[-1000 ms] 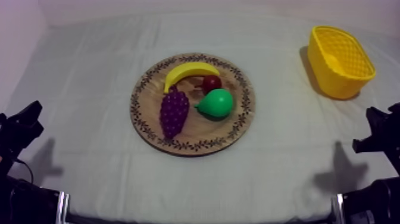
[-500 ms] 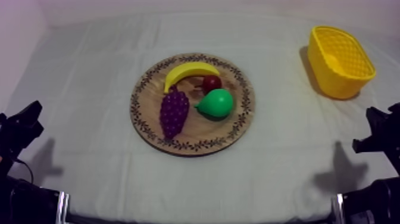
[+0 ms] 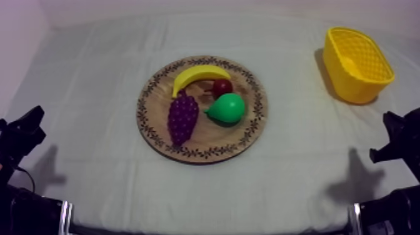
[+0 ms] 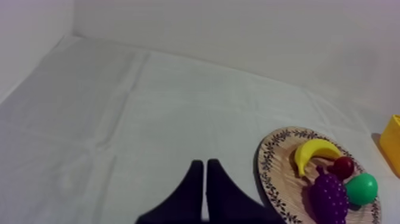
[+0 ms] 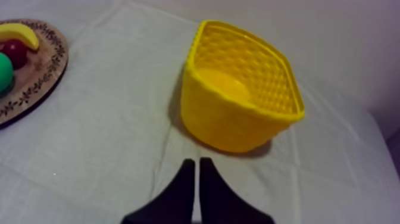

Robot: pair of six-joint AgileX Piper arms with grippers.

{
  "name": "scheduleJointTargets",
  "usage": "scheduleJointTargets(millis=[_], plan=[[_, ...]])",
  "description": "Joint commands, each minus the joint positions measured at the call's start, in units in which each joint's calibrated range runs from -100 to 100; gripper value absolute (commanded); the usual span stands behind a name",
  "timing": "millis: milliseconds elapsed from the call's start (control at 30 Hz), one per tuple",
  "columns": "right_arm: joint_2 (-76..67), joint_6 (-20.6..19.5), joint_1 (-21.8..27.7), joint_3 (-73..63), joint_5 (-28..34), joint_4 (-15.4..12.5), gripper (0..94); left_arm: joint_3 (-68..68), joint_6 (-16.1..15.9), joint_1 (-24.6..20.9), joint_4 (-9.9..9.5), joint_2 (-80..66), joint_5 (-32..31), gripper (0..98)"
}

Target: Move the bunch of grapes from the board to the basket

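The grapes lie on the board's left half, just beside the banana, with the pear and small red fruit near. The basket stands well apart, far right on the bench. Left tool and right tool are each pressed together, pinching nothing.

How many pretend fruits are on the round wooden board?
4, all on the wooden board: banana at the far side, small red fruit beside it, pear at the right, bunch of grapes at the left. Nothing looks hidden behind them.
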Motion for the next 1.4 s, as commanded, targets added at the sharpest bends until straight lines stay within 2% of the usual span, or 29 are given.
scheduleJointTargets(millis=[0,233,433,567,633,867,1133,1367], plan=[[1.9,0.6,-0.9,-1.3,-1.4,0.3,0.5,0.0,0.0,0.0,-0.04,0.0,0.0,0.1],[13.1,0.7,-5.0,-12.5,-1.9,1.8,0.5,0.0,0.0,0.0,-0.04,0.0,0.0,0.1],[25.2,-1.1,-9.4,-25.4,-0.1,3.3,0.5,0.0,0.0,0.0,-0.04,0.0,0.0,0.1],[33.4,-2.2,-11.9,-34.4,1.1,3.4,0.5,0.0,0.0,0.0,-0.04,0.0,0.0,0.1],[37.6,-3.5,-13.7,-39.2,2.4,3.9,0.5,0.0,0.0,0.0,-0.04,0.0,0.0,0.1],[50.7,-10.9,-20.6,-53.4,5.9,8.8,0.5,0.0,0.0,0.0,-0.04,0.0,0.0,0.1],[63.4,-14.4,-25.5,-69.9,14.2,10.1,0.5,0.0,0.0,0.0,-0.04,0.0,0.0,0.1],[75.6,-18.8,-30.4,-86.0,25.7,11.0,0.5,0.0,0.0,0.0,-0.04,0.0,0.0,0.1]])
